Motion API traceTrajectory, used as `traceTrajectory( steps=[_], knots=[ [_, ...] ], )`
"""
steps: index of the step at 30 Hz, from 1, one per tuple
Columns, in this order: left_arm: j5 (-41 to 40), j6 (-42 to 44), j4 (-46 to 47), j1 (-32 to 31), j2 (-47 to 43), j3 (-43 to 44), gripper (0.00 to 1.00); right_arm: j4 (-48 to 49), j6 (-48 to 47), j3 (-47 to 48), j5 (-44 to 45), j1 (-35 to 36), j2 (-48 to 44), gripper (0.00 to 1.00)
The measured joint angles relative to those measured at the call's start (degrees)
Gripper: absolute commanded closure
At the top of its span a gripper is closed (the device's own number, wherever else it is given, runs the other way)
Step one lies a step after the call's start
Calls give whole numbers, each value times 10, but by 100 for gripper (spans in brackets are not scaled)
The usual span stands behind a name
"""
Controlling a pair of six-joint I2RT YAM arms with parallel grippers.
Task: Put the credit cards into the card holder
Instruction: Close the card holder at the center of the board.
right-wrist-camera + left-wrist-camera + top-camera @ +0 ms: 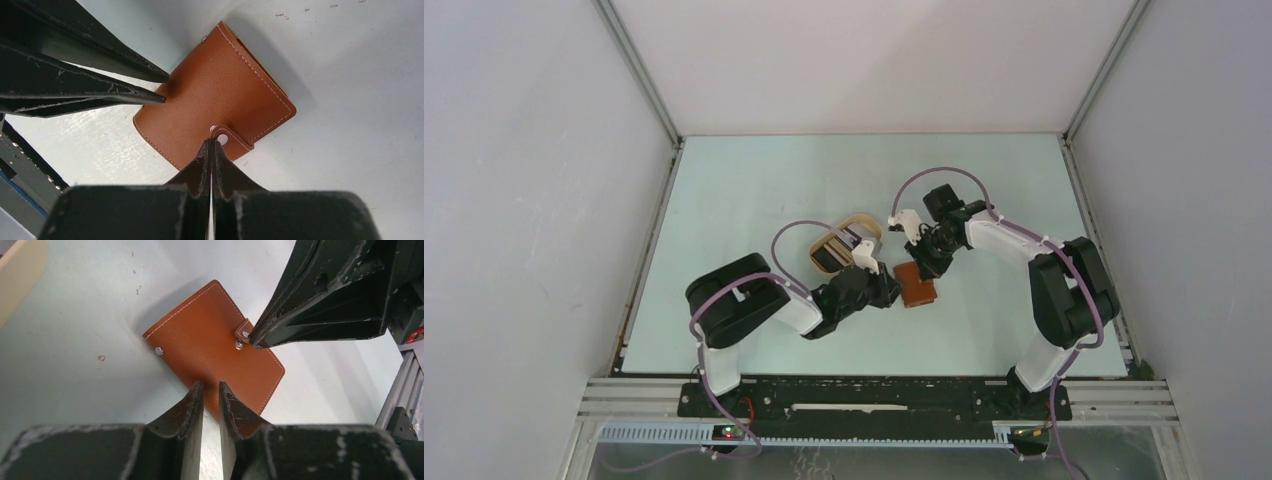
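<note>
- Reddish-brown leather with pale stitching: the card holder (210, 345) lies folded shut on the table (754, 180), between the two arms.
- Left gripper (211, 390): its jaws stand narrowly apart, resting at the holder's near edge. Use this contact as your anchor.
- Right gripper (212, 145): its jaws are together, with the tips touching the snap tab (230, 139). You cannot tell whether they pinch it.
- Peel the tab up gently and do not drag the holder.

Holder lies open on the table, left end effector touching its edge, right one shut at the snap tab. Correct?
No: the holder is folded shut, as the left wrist view shows. Rest holds: left end effector touches its edge, right end effector is shut at the snap tab.
</note>
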Motion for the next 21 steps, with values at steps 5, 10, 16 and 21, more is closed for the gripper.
traceTrajectory(
  steps=[5, 10, 16, 21],
  knots=[
    [2, 2, 0, -1, 4, 5, 79, 0, 0, 0, -2, 3, 4, 100],
    [6, 2, 0, -1, 6, 6, 81, 0, 0, 0, -2, 4, 4, 100],
    [10, 2, 0, -1, 8, 10, 81, -4, 0, 0, -2, 4, 4, 100],
    [11, 2, 0, -1, 8, 10, 82, -4, -1, 0, -3, 5, 5, 100]
  ],
)
